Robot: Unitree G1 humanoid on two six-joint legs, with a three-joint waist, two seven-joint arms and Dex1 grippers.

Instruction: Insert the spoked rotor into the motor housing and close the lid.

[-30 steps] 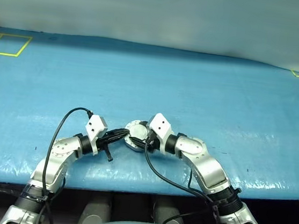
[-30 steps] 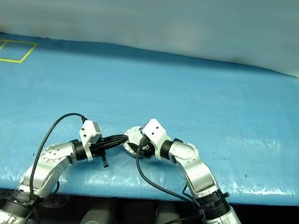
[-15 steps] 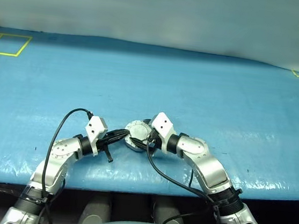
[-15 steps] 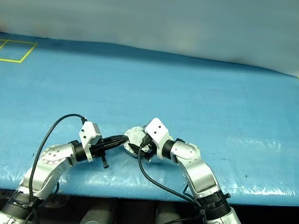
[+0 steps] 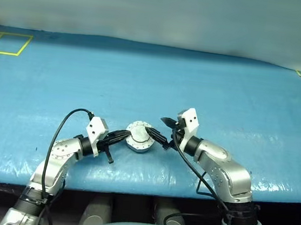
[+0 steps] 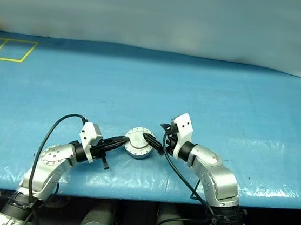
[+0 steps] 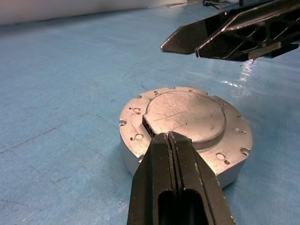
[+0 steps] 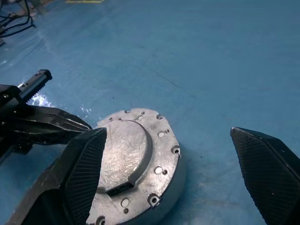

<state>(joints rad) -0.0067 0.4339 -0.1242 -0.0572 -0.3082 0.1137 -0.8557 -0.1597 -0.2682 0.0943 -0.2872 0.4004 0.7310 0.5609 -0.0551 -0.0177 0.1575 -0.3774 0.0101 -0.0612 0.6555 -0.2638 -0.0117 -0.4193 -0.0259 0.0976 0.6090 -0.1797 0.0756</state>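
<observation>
Desk [image 5: 208, 86]: covered in a blue sheet, with yellow taped outlines near the far left corner and at the far right edge.
Motor housing [image 5: 138, 137]: sits flat on the blue sheet near the front edge of the desk, between the two claws; round silver body with small holes and notches around its rim.
Lid [image 7: 183, 114]: lies on top of the housing with its plain grey face up, seated inside the rim; a small dark notch shows at its edge on the side facing the left claw.
Spoked rotor: cannot tell where it is; the closed-over housing shows no ring or spokes.
Left claw [image 5: 127, 135]: fingers pressed together with nothing between them; the joined tips reach the housing's rim on its left side, at or just above the top face near the lid's notch. Whether they press on the metal I cannot tell.
Right claw [image 6: 158, 137]: fingers spread wide and holding nothing; one finger [image 8: 86, 161] hangs over the lid's edge on the right side of the housing, the other finger [image 8: 268, 157] stands off over bare blue sheet.
Claws together: they face each other across the housing, the left low and level, the right slightly raised and angled down toward it.
</observation>
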